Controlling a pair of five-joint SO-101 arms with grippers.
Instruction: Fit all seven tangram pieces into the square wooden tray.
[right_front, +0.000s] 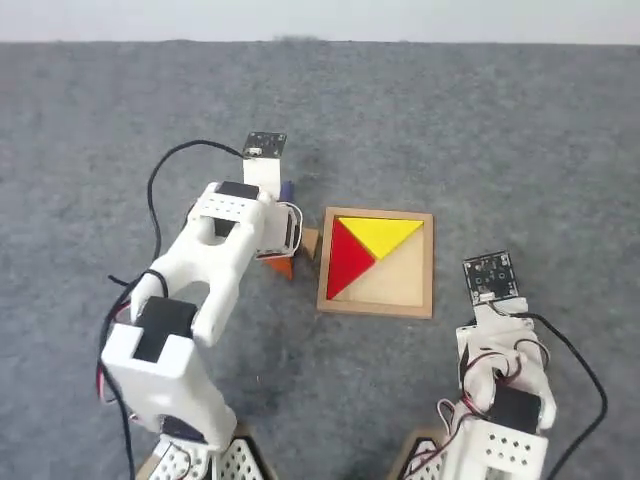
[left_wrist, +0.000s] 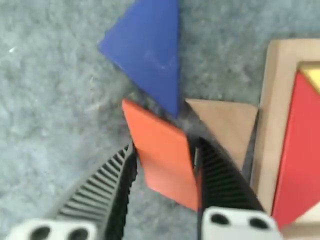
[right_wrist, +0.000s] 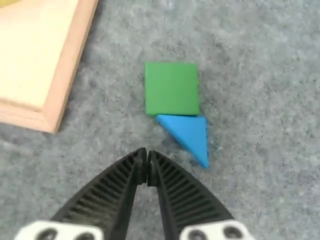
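Note:
The square wooden tray (right_front: 325, 262) holds a red triangle (right_front: 345, 258) and a yellow triangle (right_front: 380, 233). Just left of it, my left gripper (left_wrist: 165, 155) is down at the carpet, closing on an orange parallelogram (left_wrist: 162, 157), one finger by each long edge. A dark blue triangle (left_wrist: 150, 55) and a tan wooden triangle (left_wrist: 225, 122) lie close to that piece, the tan one against the tray rim (left_wrist: 275, 100). My right gripper (right_wrist: 147, 160) is shut on nothing, hovering just short of a green square (right_wrist: 171, 88) and a light blue triangle (right_wrist: 187, 134) that meet at an edge.
Grey carpet covers the whole table. The tray's lower right half is bare wood (right_front: 400, 280). The right arm (right_front: 495, 330) stands off the tray's near right corner (right_wrist: 50, 122). Open carpet lies beyond the tray and to the far left.

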